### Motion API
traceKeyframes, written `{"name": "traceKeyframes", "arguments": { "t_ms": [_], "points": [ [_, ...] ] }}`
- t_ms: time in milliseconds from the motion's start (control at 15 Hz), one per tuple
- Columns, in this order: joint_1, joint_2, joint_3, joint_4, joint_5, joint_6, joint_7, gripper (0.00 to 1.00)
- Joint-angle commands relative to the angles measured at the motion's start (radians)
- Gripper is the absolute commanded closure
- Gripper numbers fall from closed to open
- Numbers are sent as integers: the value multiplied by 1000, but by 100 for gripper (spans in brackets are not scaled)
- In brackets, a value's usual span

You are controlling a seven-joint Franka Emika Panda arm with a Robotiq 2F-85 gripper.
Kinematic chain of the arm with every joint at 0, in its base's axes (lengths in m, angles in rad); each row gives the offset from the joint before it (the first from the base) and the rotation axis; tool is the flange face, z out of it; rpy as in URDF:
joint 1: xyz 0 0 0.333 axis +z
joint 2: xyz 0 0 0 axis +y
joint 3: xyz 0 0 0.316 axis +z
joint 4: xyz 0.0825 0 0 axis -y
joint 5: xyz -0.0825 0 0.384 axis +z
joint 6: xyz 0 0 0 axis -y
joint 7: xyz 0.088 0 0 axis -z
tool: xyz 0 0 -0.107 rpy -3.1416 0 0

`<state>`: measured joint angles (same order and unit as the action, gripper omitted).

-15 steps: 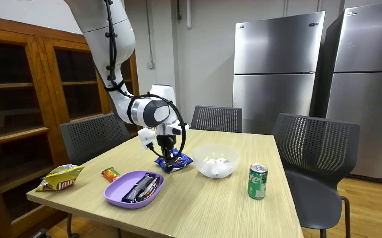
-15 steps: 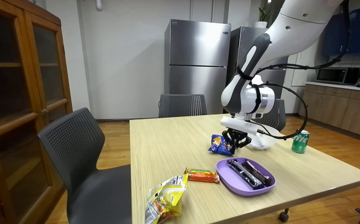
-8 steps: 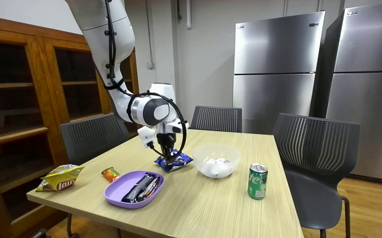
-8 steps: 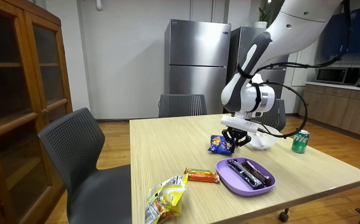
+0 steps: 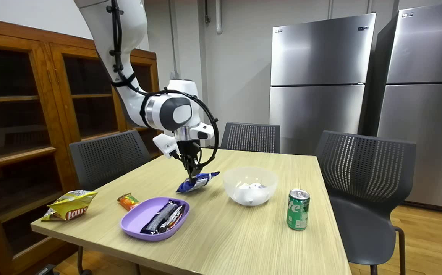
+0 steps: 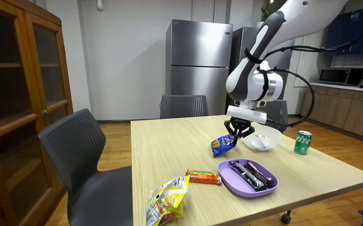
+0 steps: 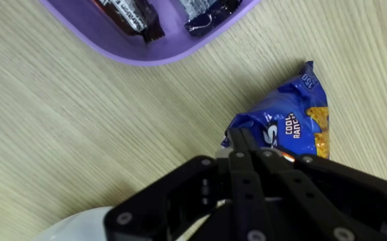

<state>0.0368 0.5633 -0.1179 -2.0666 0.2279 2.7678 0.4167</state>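
My gripper (image 7: 242, 134) is shut on the edge of a blue chip bag (image 7: 287, 117) marked Cool Ranch. In the wrist view the fingertips pinch the bag's near corner, and part of the bag hides behind the fingers. The bag (image 6: 222, 145) hangs tilted from the gripper (image 6: 236, 140) in an exterior view, its lower end close to the tabletop; whether it still touches is hard to tell. A translucent white bowl (image 5: 250, 173) with some small white items inside stands beside the bag.
A purple tray (image 5: 135, 221) holding dark wrapped bars sits on the table (image 5: 243, 236). Near it lie an orange-wrapped snack (image 6: 204, 177) and a yellow chip bag (image 6: 168, 201). A green can (image 5: 298, 210) stands past the bowl. Chairs surround the table.
Over the last half second the gripper has risen, drawing one side of the blue bag up with it. The bag now tilts where it lay flat before.
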Motion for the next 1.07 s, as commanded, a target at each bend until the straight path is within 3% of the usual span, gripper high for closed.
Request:
{"name": "traceKeyframes", "arguments": {
  "t_ms": [0,1000],
  "points": [
    [-2,-111,3,-88,-26,-2,-49,100],
    [-15,-240,6,-131,-58,-15,-134,100]
  ]
}}
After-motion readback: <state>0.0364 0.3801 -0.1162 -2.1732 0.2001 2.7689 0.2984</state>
